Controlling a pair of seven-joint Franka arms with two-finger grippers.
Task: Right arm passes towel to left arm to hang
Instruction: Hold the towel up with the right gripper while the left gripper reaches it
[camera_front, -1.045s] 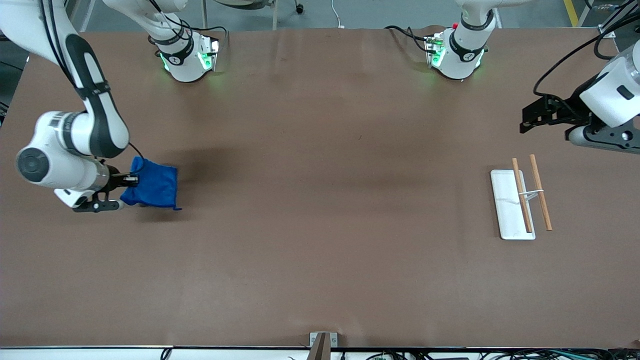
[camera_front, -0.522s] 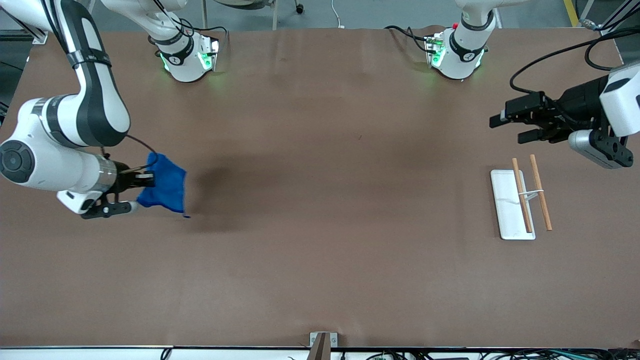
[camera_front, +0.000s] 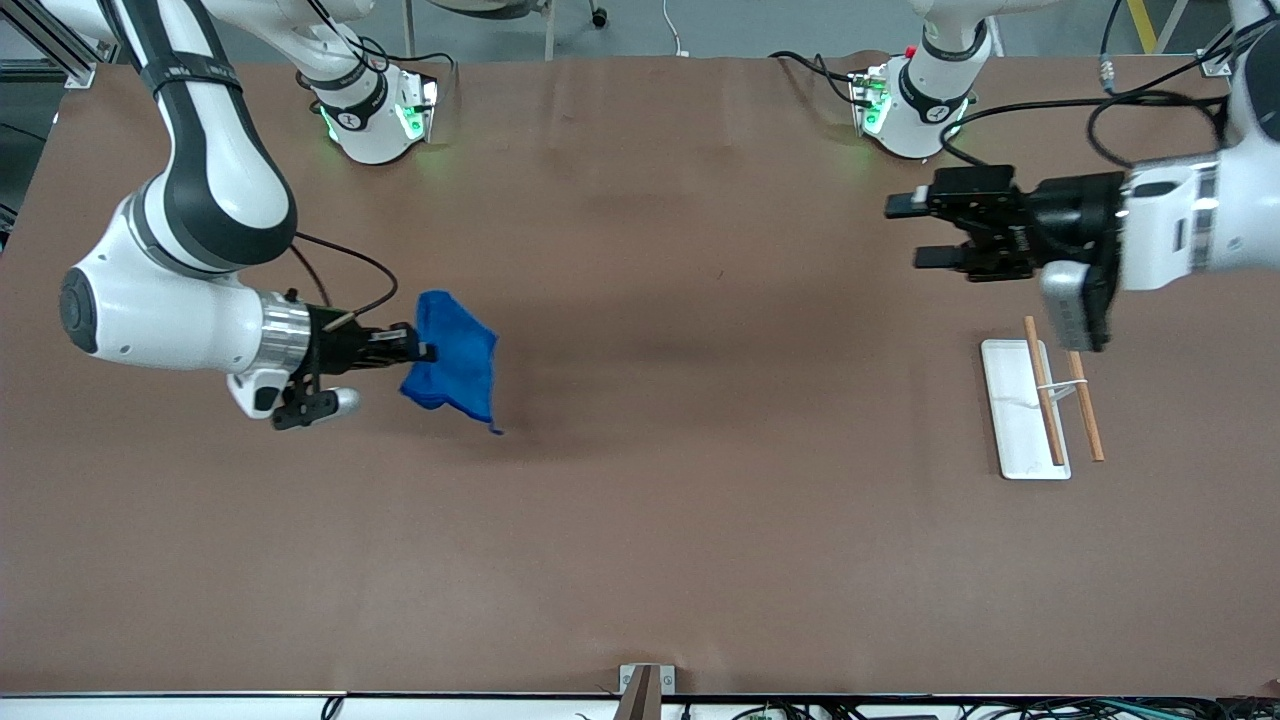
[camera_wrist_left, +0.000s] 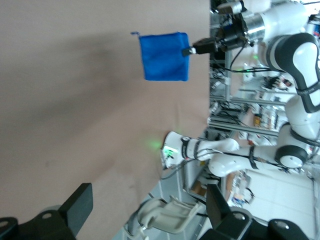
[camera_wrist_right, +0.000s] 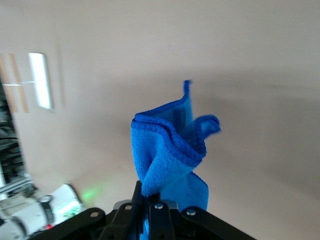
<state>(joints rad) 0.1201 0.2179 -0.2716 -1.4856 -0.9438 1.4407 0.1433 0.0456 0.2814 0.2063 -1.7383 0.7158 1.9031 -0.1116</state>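
- Over the table's right-arm end, the right gripper (camera_front: 425, 351), pinching the towel (camera_front: 452, 362), had carried it toward centre.
- Left gripper (camera_front: 925, 231), fingers spread, had advanced above the rack (camera_front: 1010, 410); handover approaching.

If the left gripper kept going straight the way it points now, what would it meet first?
Probably the towel. The left gripper is open over the table, aimed toward the right arm's end, where the right gripper holds the towel up. Nothing else shows between them; exact height alignment is unclear.
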